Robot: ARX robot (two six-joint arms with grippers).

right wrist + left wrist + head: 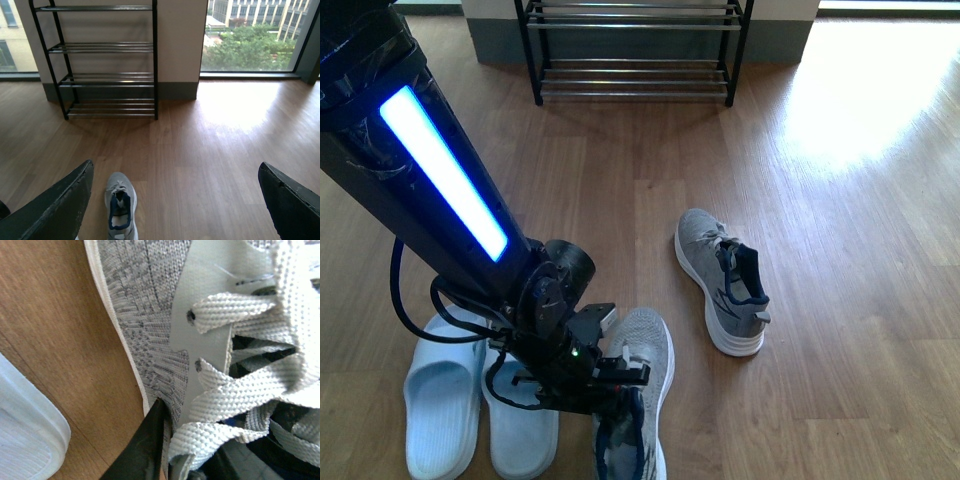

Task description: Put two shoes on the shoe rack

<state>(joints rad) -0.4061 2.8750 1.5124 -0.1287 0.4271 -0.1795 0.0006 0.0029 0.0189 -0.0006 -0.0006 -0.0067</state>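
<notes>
Your left gripper (608, 378) sits at the bottom centre of the front view, on the near grey knit lace-up sneaker (638, 350). One black finger (142, 450) touches its side, and the gripper is closing, nearly shut, on its upper. Your right gripper (175, 170) is spread wide. The second grey sneaker (723, 280) lies right of centre, the pale blue rubber slides (440, 400) lower left, and the black-framed chrome-bar shoe rack (635, 50) at the top edge.

Black-framed chrome-bar shoe rack (635, 90) far ahead of me; one grey knit sneaker (715, 270) mid-floor, its mate (650, 345) nearer at my left fingers (142, 450), pale blue rubber slides (440, 400) left.
</notes>
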